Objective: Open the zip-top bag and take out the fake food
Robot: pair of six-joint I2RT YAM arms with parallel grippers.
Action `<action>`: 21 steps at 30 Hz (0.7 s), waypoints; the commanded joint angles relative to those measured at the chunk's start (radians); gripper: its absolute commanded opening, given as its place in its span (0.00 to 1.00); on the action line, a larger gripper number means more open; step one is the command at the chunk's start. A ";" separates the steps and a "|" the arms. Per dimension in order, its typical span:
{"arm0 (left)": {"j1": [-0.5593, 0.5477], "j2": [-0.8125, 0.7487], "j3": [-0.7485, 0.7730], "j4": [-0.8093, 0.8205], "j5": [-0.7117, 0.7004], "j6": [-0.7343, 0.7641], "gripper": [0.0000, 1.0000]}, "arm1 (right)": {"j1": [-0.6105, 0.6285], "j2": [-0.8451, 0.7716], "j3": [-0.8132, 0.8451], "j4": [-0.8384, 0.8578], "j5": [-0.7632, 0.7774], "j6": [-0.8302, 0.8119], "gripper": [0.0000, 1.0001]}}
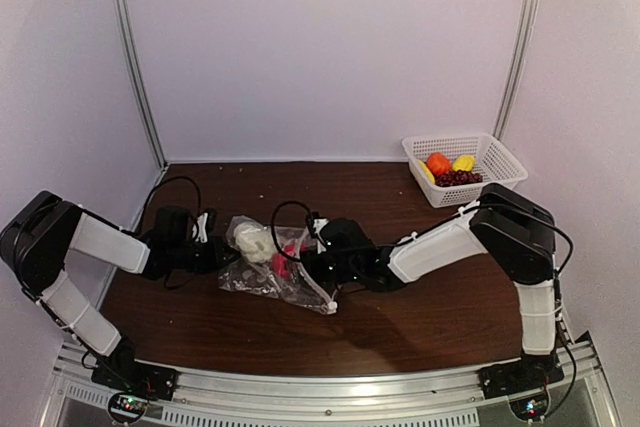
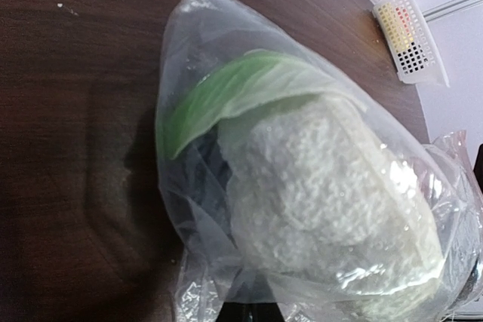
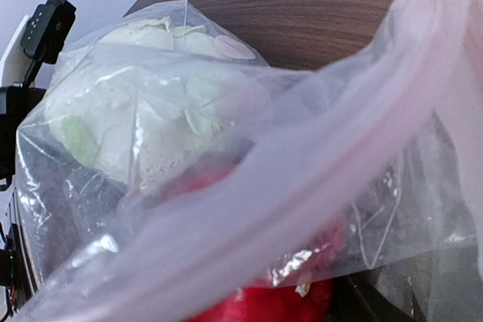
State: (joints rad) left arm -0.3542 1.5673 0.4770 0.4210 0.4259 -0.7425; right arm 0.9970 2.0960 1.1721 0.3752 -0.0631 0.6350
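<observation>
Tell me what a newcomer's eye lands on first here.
The clear zip-top bag crumpled mid-table, a white cauliflower toy with a green leaf and a red piece showing inside. The left arm and right arm meet at it from both sides. In the far right corner, a white mesh basket holds orange, yellow and purple fake food.

Stretched low from both near corners toward the middle, left gripper (image 1: 214, 252) facing right gripper (image 1: 307, 266); jaws hidden.

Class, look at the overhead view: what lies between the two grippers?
The zip-top bag lies between the left gripper and right gripper, with a white cauliflower and a red piece inside; the top view shows it.
</observation>
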 commanded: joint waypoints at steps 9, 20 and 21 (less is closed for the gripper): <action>0.008 -0.017 -0.009 -0.015 -0.068 -0.003 0.00 | -0.020 -0.274 -0.200 -0.027 0.020 -0.062 0.54; 0.018 -0.042 -0.004 -0.039 -0.070 0.024 0.00 | -0.161 -0.607 -0.403 -0.150 -0.028 -0.124 0.51; 0.018 -0.046 -0.006 -0.035 -0.067 0.028 0.00 | -0.188 -0.631 -0.404 -0.169 -0.032 -0.137 0.52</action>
State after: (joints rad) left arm -0.3458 1.5444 0.4767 0.3786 0.3573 -0.7414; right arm 0.8860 1.5612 0.7883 0.2783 -0.0803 0.5457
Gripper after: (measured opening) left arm 0.004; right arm 0.677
